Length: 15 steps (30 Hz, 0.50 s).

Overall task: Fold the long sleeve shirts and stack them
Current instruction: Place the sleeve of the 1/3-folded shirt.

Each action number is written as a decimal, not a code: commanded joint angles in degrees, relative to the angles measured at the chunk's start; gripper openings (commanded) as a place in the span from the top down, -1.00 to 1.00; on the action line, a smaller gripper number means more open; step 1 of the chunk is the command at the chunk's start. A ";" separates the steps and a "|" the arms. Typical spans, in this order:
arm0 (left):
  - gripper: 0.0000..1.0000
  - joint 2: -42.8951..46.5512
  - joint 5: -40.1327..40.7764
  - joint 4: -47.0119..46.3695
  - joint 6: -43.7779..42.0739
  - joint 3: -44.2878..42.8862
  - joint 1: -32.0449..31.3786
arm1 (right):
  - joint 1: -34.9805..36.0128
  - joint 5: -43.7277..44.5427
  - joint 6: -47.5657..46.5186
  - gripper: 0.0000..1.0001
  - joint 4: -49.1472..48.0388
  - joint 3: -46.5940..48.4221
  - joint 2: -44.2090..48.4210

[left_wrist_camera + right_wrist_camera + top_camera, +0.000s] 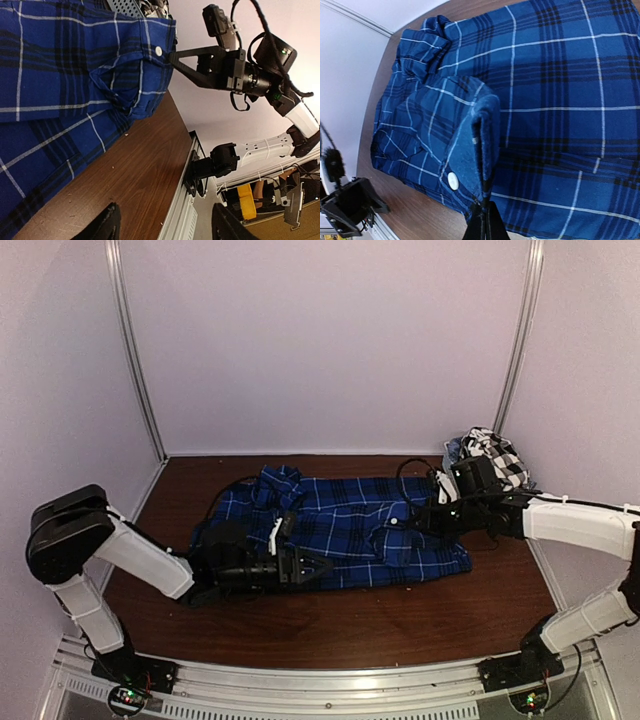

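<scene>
The blue plaid shirt lies spread across the middle of the table, collar bunched at its upper left and one sleeve doubled over toward the right. The black-and-white check shirt sits heaped at the upper right, well apart from the fold in hand. The right gripper is clenched on the buttoned cuff of the blue shirt, pinching only its thin edge. The left gripper is at the shirt's lower left edge, its fingers spread with nothing between them and bare wood beneath. That is where the risk seems to lie: with the left side released, nothing pins the body of the shirt, so a pull on the cuff could drag the whole garment sideways and rumple it rather than lay the sleeve flat. The shallow bite on the cuff could also slip mid-carry, dropping the sleeve short, and the spread left fingers could catch the hem.
</scene>
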<state>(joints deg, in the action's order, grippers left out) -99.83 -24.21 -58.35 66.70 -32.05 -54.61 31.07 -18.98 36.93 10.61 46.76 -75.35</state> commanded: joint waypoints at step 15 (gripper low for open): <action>-0.58 24.14 39.38 69.19 -32.66 -16.78 3.47 | -10.51 -1.49 -16.89 1.00 20.07 3.44 0.53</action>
<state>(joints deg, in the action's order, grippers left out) -76.73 8.01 0.32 38.85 -48.66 -53.54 22.63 -20.64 23.77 26.37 48.10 -75.11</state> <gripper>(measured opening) 0.784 0.008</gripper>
